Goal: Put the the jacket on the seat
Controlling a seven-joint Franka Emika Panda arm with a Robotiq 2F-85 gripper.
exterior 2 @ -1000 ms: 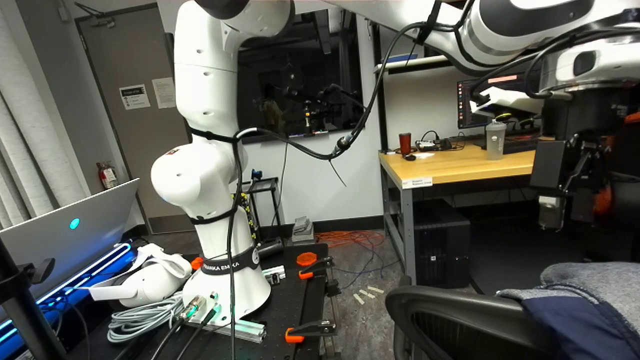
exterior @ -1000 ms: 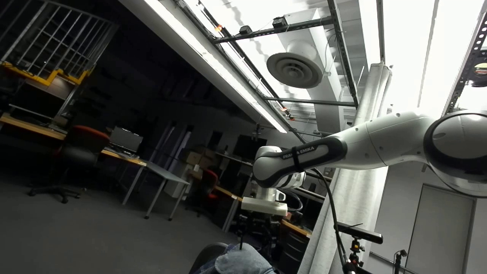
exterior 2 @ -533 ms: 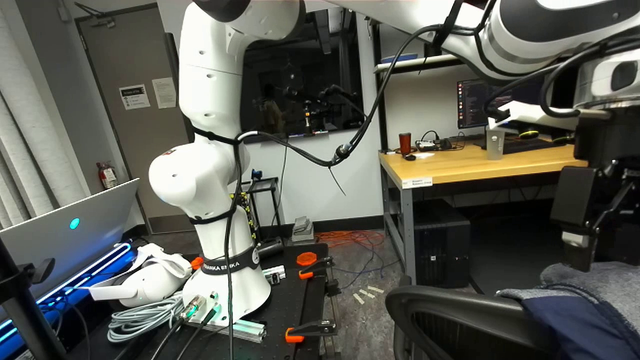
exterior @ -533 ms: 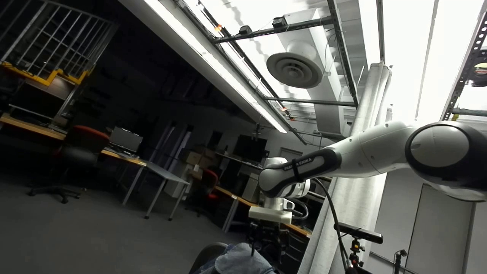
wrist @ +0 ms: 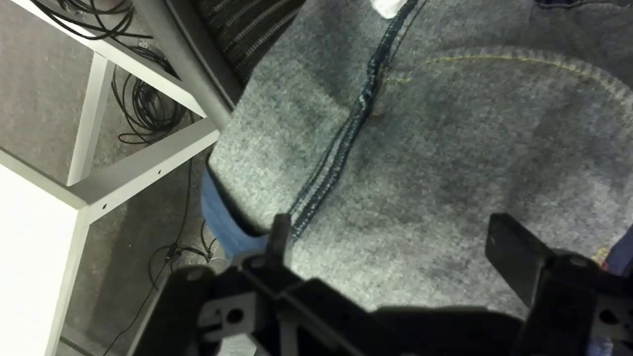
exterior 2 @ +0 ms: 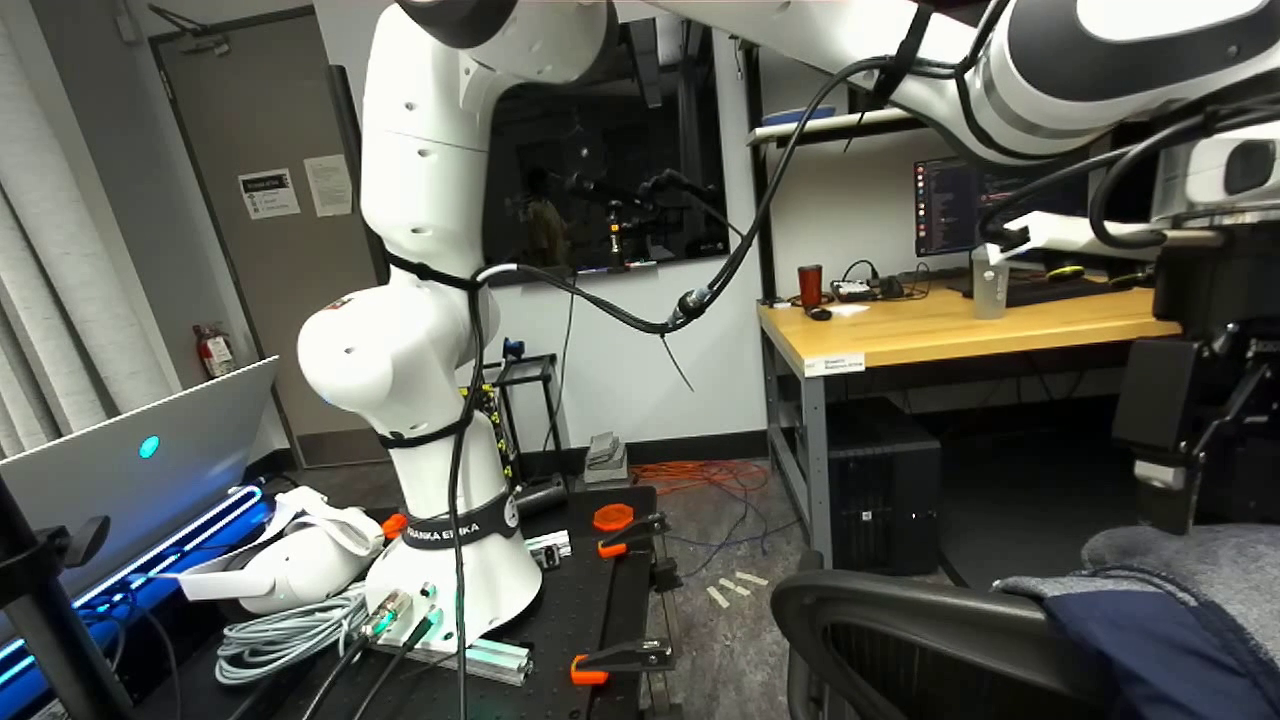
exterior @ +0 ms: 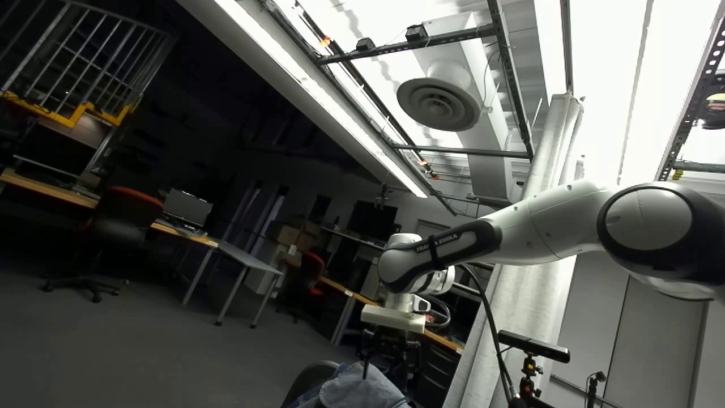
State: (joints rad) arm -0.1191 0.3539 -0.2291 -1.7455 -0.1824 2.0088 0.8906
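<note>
The jacket is dark blue-grey denim with a paler grey inner side, draped over a black chair. It shows in both exterior views (exterior: 362,391) (exterior 2: 1200,610) and fills much of the wrist view (wrist: 445,163), with a dark seam and yellow stitching. The chair's backrest (exterior 2: 900,610) shows in an exterior view; dark mesh (wrist: 252,29) shows beside the cloth in the wrist view. The seat itself is hidden or out of view. My gripper (wrist: 390,220) is open, fingers down, over the jacket's edge, with no cloth visibly pinched. I cannot tell if the fingertips touch it.
A wooden desk (exterior 2: 960,330) with a bottle (exterior 2: 990,285) stands behind the arm, a black computer case (exterior 2: 880,490) beneath it. A clamped black table (exterior 2: 590,600) bears the robot base. A white frame (wrist: 148,163) and loose cables (wrist: 153,106) lie beside the chair in the wrist view.
My gripper has come down toward the jacket and shifted outward from the robot base, then slightly sideways in the last half second. The jacket and chair have not visibly moved.
</note>
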